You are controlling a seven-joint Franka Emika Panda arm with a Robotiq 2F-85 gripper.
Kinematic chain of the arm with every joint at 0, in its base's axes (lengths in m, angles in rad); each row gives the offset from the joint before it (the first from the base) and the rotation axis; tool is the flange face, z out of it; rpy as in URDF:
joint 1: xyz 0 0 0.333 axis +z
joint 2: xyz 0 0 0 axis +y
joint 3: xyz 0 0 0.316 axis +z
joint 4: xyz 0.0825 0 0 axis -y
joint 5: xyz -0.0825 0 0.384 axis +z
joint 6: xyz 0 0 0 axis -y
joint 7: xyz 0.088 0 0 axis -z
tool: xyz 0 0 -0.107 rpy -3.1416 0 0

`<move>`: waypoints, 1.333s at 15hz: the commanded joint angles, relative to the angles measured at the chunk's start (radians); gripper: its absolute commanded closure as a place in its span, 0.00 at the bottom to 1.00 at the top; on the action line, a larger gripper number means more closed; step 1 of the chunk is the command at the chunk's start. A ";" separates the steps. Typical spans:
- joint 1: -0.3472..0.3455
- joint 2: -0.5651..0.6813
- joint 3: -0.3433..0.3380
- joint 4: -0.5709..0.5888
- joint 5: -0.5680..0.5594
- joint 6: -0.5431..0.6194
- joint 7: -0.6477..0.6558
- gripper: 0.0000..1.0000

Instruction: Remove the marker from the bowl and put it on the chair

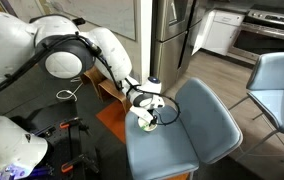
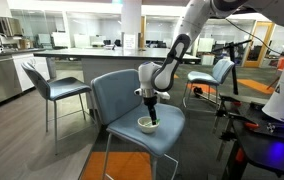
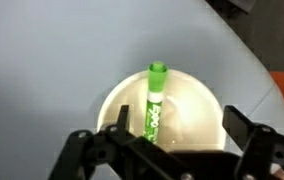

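**A:** Where is the marker (image 3: 154, 103) sitting?

**B:** It is lying in the bowl (image 3: 197, 95), leaning up the inner wall with its green tip reaching the far rim. The bowl is resting on the chair (image 1: 197, 128) seat, with bare padding all around it.

**A:** And what is the gripper (image 3: 176, 122) doing?

**B:** It is hanging just over the bowl with its jaws spread wide, one on either side of the marker, and it is gripping nothing. I cannot tell whether the fingertips are dipping below the rim.

**A:** How are you expecting the marker to handle?

**B:** I am judging it light and stiff. Its smooth, round plastic barrel may be slipping or rolling between the pads. The bowl looks light too, so a nudge could be sliding or tipping it.

**A:** So where are you taking hold?

**B:** I am aiming across the barrel near the middle, around the printed label, closing square to its length. I am also keeping the fingers off the bowl wall.
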 commanded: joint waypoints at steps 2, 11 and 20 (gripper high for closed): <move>-0.015 0.049 0.004 0.092 -0.022 -0.087 -0.034 0.00; -0.003 0.144 0.001 0.195 -0.046 -0.138 -0.041 0.35; 0.015 0.129 -0.013 0.200 -0.063 -0.142 -0.022 1.00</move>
